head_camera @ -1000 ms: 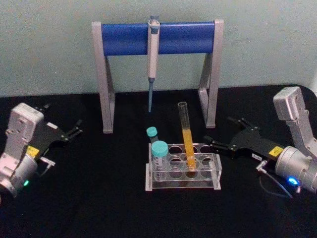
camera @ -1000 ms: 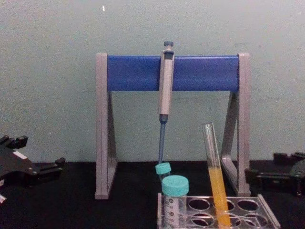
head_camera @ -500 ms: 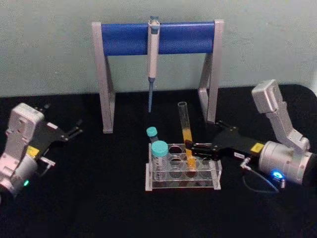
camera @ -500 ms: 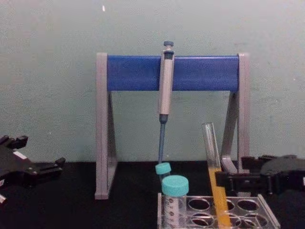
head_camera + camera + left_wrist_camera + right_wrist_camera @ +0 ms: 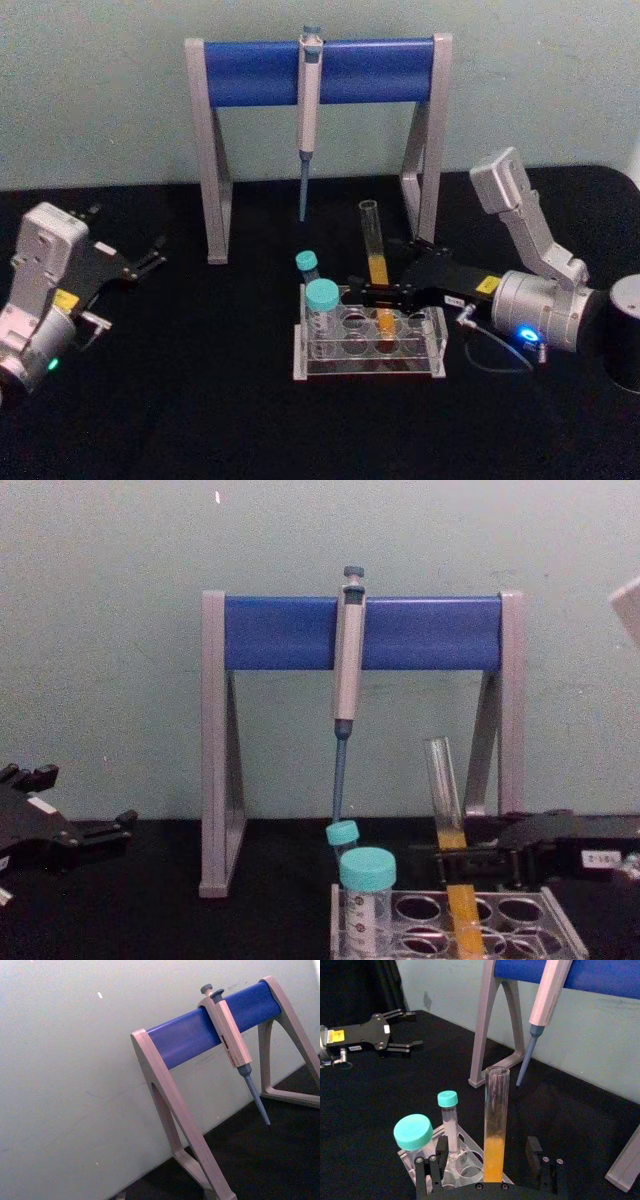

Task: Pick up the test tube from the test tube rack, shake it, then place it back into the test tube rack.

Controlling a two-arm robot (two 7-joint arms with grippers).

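Head view: a tall, thin clear glass test tube (image 5: pixel 372 245), yellow-orange liquid in its lower half, stands in a hole of the low clear plastic test tube rack (image 5: pixel 420 366) at centre frame, leaning slightly. The right gripper (image 5: pixel 368 292) reaches in from the right edge, its black fingers at the tube just above the rack. The left gripper (image 5: pixel 150 262) sits at the left edge, well apart. Two teal-capped tubes (image 5: pixel 322 296) stand at the rack's left end. Behind them a grey-blue pipette (image 5: pixel 307 110) hangs on a grey-and-blue stand (image 5: pixel 250 72).

Chest view: low right in the frame, the right gripper crosses the tube at about the liquid's surface; whether they touch is hard to judge here.

Left wrist view: stand and pipette against the pale wall.

Right wrist view: the tube rises between the right gripper's two fingers, which are spread wide with a gap on each side. The left gripper, upper left, also has its fingers apart.
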